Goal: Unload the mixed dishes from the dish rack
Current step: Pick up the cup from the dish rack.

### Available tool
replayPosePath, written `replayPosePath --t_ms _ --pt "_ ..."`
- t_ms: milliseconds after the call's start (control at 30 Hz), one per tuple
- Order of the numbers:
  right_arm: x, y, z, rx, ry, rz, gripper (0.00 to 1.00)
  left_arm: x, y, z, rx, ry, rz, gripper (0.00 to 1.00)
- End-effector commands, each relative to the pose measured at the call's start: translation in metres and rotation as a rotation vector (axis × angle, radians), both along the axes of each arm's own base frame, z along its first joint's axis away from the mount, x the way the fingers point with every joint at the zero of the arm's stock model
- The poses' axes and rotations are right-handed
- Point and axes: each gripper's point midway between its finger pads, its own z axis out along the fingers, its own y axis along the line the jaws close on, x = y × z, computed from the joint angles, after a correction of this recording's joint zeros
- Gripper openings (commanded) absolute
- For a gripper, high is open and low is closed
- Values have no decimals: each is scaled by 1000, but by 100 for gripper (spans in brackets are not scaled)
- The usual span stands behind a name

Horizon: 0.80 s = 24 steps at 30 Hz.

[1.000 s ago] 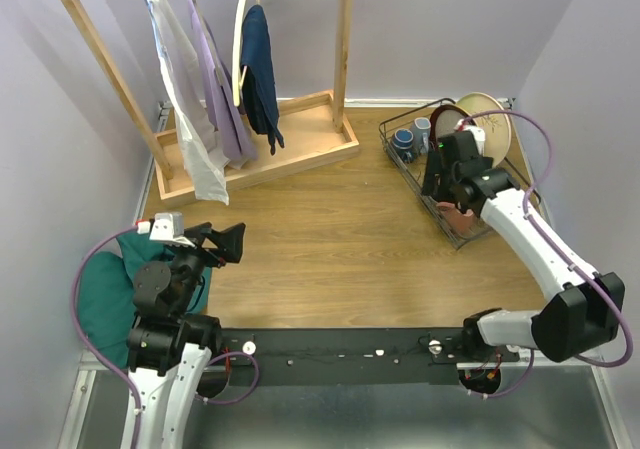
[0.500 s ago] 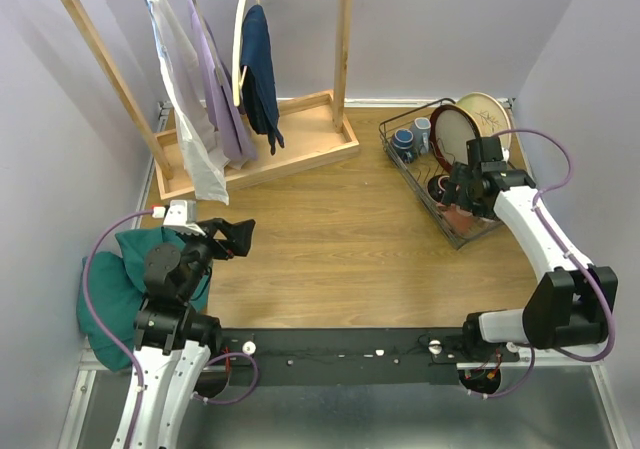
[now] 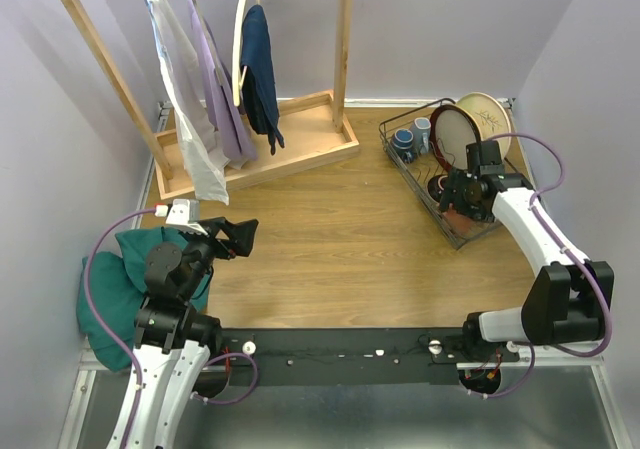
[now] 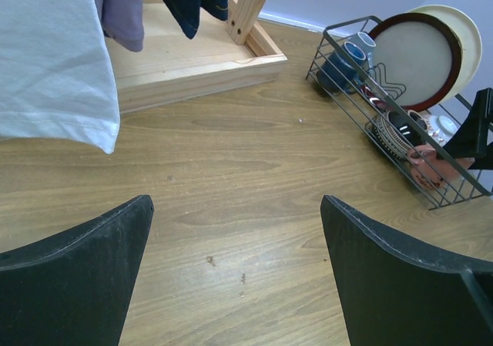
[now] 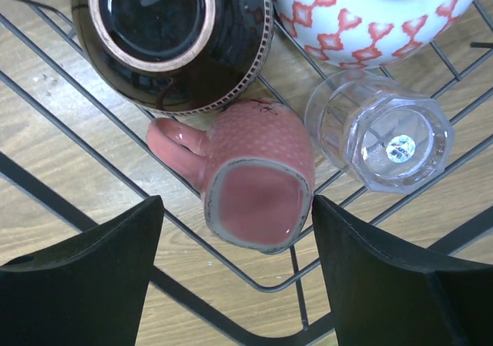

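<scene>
Currently, I hold the right gripper (image 5: 235,207) above the pink mug (image 5: 254,180) lying in the near corner of the dish rack (image 3: 415,189), fingers spread wide and empty; next, I should descend and close across its body.

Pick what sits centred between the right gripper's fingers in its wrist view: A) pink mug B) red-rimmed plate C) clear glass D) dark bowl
A: the pink mug lies centred in the open right gripper's gap; the clear glass lies beside it, off centre.
</scene>
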Motion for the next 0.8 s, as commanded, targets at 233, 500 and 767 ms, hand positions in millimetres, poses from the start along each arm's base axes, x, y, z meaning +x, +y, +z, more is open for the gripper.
replayPosePath --t_ms 233,500,767 --pt "5 -7 -7 -49 14 61 86 -1 -7 2 -1 -18 -37 99" --pt "18 -1 -6 -38 -28 115 80 -2 -8 3 -1 -25 -45 99" --pt "20 1 -7 -33 -39 128 67 -4 -9 4 1 -30 -51 99"
